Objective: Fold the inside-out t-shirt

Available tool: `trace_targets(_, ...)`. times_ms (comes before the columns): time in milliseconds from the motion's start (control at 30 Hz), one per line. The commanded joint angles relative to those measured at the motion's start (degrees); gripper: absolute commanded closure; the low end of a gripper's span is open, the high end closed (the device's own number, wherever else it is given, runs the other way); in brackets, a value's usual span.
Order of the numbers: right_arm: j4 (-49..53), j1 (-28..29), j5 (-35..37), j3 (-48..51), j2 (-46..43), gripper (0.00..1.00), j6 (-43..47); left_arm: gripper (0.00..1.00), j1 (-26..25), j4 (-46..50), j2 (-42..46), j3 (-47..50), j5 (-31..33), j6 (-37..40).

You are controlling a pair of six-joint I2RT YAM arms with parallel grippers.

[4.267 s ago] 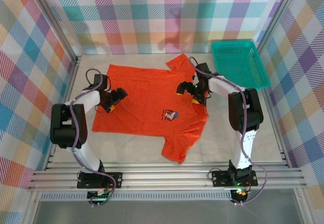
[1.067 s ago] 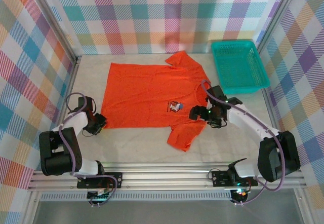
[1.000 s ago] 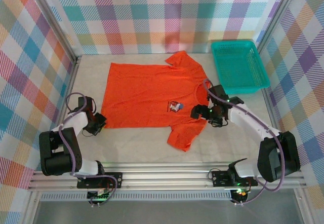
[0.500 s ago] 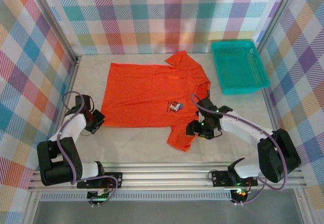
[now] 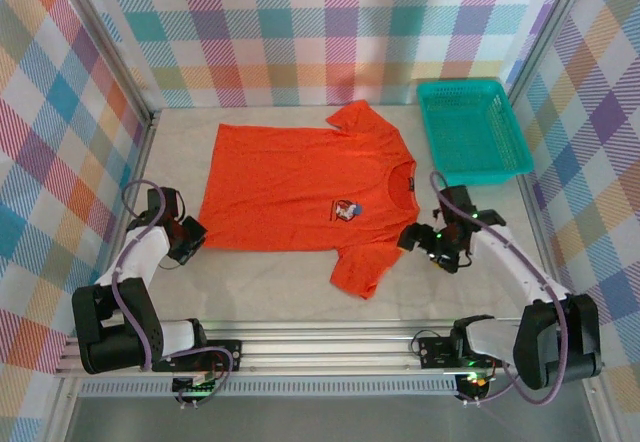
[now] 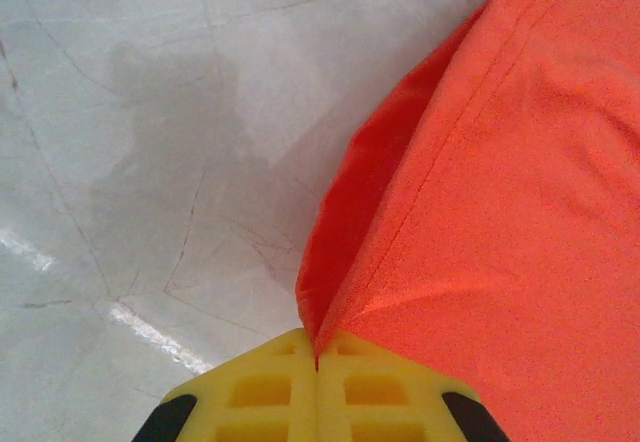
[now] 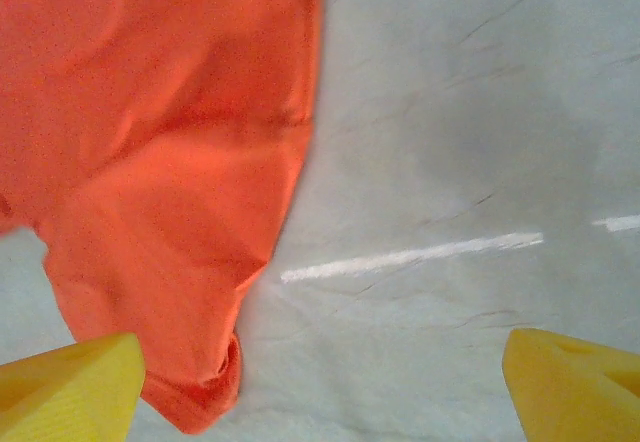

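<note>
Pinching the near-left hem corner of the t-shirt (image 5: 300,187), the left gripper (image 5: 188,236) is closed tight. In the left wrist view its two yellow ribbed fingers (image 6: 270,397) meet with no gap, and the orange-red cloth (image 6: 500,212) rises out of the seam between them in a soft fold with a stitched hem line.

The right gripper (image 5: 418,242) stands wide open and holds nothing. It sits low over the bare table (image 5: 270,282), just to the right of the shirt's near sleeve and apart from it. In the right wrist view its two yellow fingertips (image 7: 70,377) sit at opposite lower corners, with pale grey, faintly veined tabletop between them. The sleeve (image 7: 170,162) lies rumpled at the left, its hem end slightly curled.

There are two arms, white with dark joints, bolted to a metal rail at the near edge.

The one t-shirt lies spread flat mid-table, its hem to the left and its collar to the right. One sleeve points near and the other far. A small white, blue and dark print (image 5: 347,209) sits on the chest.

At the far right stands one teal plastic mesh basket (image 5: 470,127), rectangular, with its lattice floor in plain sight. It lies just beyond the collar and does not touch the shirt.

Pastel plaid walls close in the left, right and far sides.
</note>
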State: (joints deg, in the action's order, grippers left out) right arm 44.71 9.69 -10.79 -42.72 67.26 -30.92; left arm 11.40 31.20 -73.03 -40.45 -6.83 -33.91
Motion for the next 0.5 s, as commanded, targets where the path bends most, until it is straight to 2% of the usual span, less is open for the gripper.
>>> trace_targets(0,1.29,-4.79,-5.49,-2.28,-1.77,0.07,1.83,0.98,0.54,1.52,0.94,-0.52,-0.11,1.22)
trace_targets(333,1.49,-13.53,-7.27,-3.07,-2.91,0.06,0.57,0.99,0.55,1.31,1.92,-0.29,-1.34,0.87)
trace_targets(467,0.51,-15.14,-11.37,-2.78,-3.54,0.13,1.30,0.99,0.54,1.49,2.63,-0.42,-1.38,0.90)
